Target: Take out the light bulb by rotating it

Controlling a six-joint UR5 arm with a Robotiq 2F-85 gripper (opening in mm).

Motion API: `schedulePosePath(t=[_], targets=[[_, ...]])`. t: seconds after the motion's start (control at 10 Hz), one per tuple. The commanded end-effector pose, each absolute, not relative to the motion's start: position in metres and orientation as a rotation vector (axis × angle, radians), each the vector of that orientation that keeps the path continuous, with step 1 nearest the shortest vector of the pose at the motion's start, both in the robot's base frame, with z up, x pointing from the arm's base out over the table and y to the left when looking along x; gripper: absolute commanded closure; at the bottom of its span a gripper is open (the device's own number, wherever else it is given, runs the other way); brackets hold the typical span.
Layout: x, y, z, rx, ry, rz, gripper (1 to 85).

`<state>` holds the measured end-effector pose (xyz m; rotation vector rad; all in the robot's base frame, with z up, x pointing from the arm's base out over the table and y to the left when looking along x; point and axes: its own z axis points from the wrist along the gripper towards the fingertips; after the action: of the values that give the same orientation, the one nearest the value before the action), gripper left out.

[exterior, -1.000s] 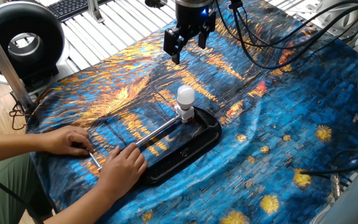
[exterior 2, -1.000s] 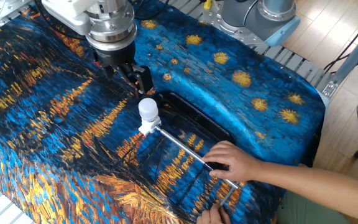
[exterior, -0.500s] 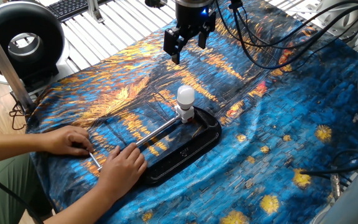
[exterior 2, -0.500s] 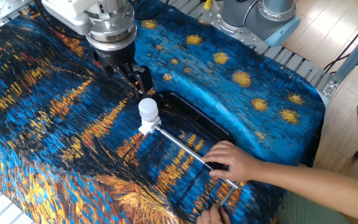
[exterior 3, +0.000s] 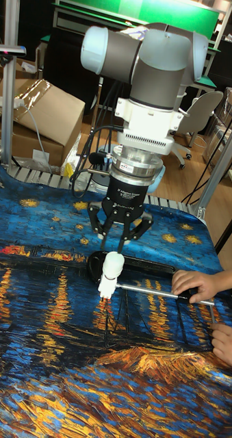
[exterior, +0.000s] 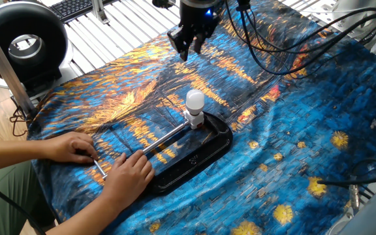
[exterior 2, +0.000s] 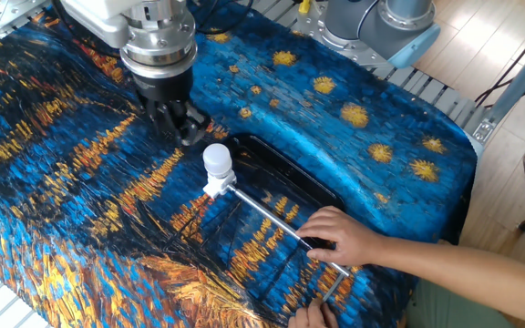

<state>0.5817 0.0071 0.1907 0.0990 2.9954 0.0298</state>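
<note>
The light bulb [exterior: 195,100] is small, white and frosted, and it stands upright in a white socket block [exterior: 195,120] at the end of a metal rod [exterior: 158,139]. The tall fixed view shows the light bulb [exterior 3: 114,263] just below the fingertips. My gripper [exterior: 187,46] hangs partly open, still closing, above and behind the light bulb [exterior 2: 217,158], not touching it. Nothing sits between the gripper [exterior 2: 182,129] fingers, which do not yet meet in the tall fixed view.
A black tray [exterior: 215,147] lies under the socket end on a blue and orange patterned cloth [exterior: 292,143]. A person's two hands [exterior: 128,173] hold the rod's near end. Black cables [exterior: 286,39] trail behind the arm. A black ring lamp [exterior: 21,46] stands at the far left.
The gripper has partly closed and shifted slightly, but its fingers do not yet meet. The bulb, rod and hands have not moved.
</note>
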Motion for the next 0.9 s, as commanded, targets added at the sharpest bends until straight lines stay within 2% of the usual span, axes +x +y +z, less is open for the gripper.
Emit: schedulePosePath(t=[0.0,0.8], targets=[[0.5860,0.0104,0.1923,0.133,2.977,0.051,84.7],[0.5772,0.0147,0.1861,0.129,2.988,0.091,84.7]])
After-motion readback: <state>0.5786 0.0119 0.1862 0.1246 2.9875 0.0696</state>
